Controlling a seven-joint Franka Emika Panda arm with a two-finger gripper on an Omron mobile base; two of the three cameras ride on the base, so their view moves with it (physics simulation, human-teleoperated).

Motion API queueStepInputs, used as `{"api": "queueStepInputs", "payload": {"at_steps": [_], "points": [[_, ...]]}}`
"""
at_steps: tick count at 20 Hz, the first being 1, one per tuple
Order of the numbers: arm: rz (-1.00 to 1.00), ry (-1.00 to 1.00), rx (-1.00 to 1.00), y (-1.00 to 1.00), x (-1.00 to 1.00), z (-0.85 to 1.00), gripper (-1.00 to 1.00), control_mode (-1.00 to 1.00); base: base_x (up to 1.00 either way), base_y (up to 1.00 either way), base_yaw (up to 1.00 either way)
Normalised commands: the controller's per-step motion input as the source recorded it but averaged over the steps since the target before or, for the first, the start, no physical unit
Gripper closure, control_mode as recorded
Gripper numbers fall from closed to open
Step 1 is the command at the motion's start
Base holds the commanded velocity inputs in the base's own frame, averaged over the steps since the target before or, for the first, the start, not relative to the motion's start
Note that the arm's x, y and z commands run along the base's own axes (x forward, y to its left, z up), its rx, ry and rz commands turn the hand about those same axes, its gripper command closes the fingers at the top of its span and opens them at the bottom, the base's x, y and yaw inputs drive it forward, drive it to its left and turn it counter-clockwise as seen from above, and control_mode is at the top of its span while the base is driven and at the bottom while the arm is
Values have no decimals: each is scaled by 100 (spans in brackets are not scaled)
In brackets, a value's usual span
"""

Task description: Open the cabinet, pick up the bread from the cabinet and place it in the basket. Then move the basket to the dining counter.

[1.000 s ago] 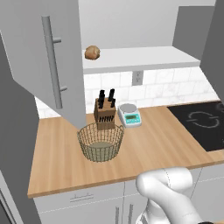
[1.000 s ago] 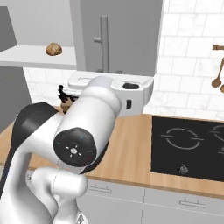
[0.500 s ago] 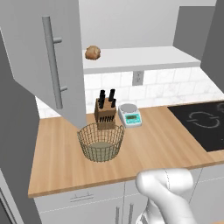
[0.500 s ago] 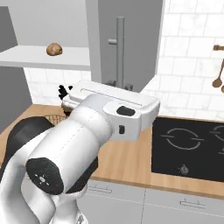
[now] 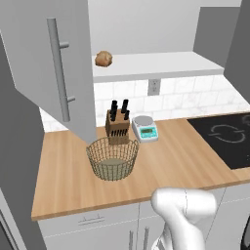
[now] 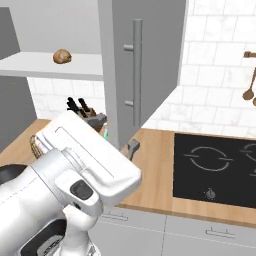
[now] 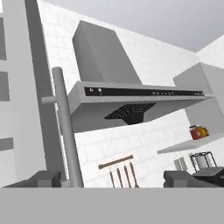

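Blocking lower left of right base view, white arm hides most of basket. Gripper fingertips spread wide at hand view bottom, handle upright just beside left tip, contact unclear. Cabinet door swung open, handle long axis vertical. Bread on shelf, upper centre. Basket upright on table, centre.

Greys, warm wood and one golden-brown roll

Light grey cabinet, upper left; golden-brown bread on its pale shelf; tan wire basket at centre on the light wood table; white tiled wall.
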Motion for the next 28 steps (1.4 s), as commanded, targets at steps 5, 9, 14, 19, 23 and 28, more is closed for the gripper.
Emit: {"api": "queueStepInputs", "payload": {"at_steps": [5,9,14,19,23,28], "points": [[19,-5,0,100,-54,5,-100,-100,0,0,0],[26,-1,-22,100,-20,18,-100,-100,0,0,0],[27,17,-26,100,-4,17,-100,-100,0,0,0],[23,33,-4,100,59,-15,-100,-100,0,0,0],[27,39,14,67,100,-31,-100,-100,0,0,0],[27,27,18,18,85,5,-100,-100,0,0,0]]}}
